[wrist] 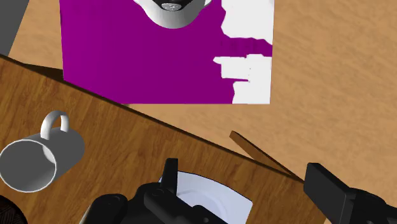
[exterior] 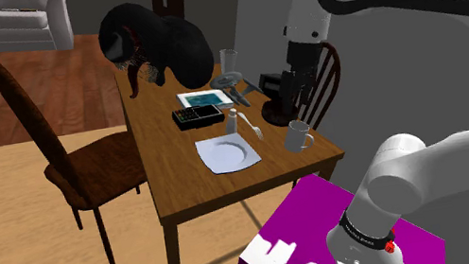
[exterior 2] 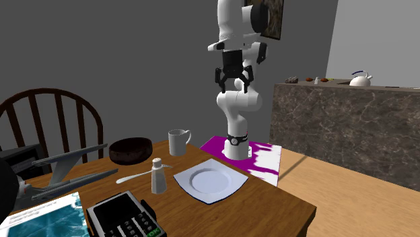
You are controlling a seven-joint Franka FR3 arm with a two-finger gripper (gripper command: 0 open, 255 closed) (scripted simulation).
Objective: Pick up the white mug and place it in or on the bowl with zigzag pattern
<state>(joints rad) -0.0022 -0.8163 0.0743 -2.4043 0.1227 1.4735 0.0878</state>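
I'm at the reach step: my pincer [exterior 2: 233,85] hangs spread and empty high above the worktop [exterior 2: 272,196]; next I should lower it onto the mug [exterior 2: 178,142].

The light is soft and even, the table [exterior: 179,175] top is warm and easy to see, the grey wall [exterior 2: 121,54] looks a bit dim, and a thin dark shadow line lies on the floor [exterior: 11,246].

Space above mug [exterior 2: 178,143] and dark bowl [exterior 2: 131,149] lies open.
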